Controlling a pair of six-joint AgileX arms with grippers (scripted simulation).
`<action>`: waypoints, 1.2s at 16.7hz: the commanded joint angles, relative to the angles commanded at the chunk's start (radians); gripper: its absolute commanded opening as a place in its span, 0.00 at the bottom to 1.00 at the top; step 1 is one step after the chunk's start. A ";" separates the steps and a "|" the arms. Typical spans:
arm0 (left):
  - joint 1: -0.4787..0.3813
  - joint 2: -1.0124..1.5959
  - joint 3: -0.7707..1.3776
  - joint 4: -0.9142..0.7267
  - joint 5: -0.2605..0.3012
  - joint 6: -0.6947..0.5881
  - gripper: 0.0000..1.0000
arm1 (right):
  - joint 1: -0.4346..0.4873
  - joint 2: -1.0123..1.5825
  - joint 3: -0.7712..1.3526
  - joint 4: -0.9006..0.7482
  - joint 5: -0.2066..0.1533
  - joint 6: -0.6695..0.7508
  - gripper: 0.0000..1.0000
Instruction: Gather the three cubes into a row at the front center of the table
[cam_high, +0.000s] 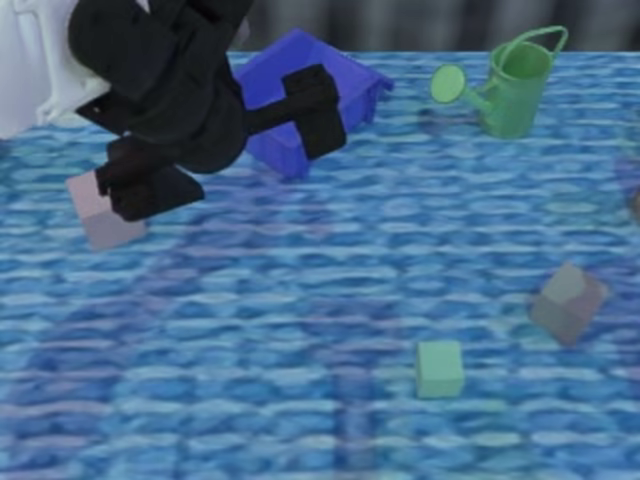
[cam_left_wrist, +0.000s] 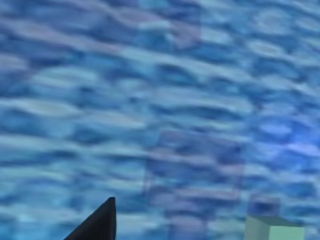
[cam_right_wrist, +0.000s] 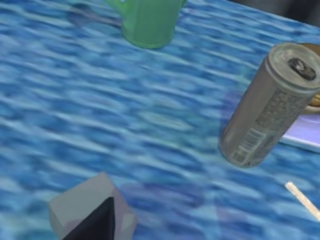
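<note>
1. Lying nearest the front edge of the table (cam_high: 300, 330), the mint-green cube (cam_high: 440, 368) rests flat, right of center, on its own.
2. Just behind it and further right sits the grey cube (cam_high: 568, 302), turned at an angle to the table edge, near the green one but not touching it. My right wrist view looks down on it, with one dark fingertip (cam_right_wrist: 97, 222) of my right gripper in front of it; I cannot tell how wide that gripper's jaws stand.
3. Far over on the left, mid-depth, is the pale pink cube (cam_high: 103, 212), well apart from the other two. My left gripper (cam_high: 145, 190) is up in the air, away from the cube, and only hides part of it in the top view.
4. Behind my left arm stands a blue bin (cam_high: 270, 85).
5. At the back right, a green watering can (cam_high: 512, 85) stands upright.
6. A silver drinks can (cam_right_wrist: 270, 105) shows only in my right wrist view.
</note>
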 joint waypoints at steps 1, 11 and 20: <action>0.047 -0.114 -0.099 0.054 0.000 0.034 1.00 | 0.011 0.102 0.064 -0.051 0.000 -0.029 1.00; 0.463 -1.159 -1.045 0.594 0.015 0.504 1.00 | 0.116 0.989 0.622 -0.501 -0.001 -0.287 1.00; 0.619 -1.587 -1.397 0.869 0.036 0.788 1.00 | 0.162 1.317 0.894 -0.670 0.001 -0.400 1.00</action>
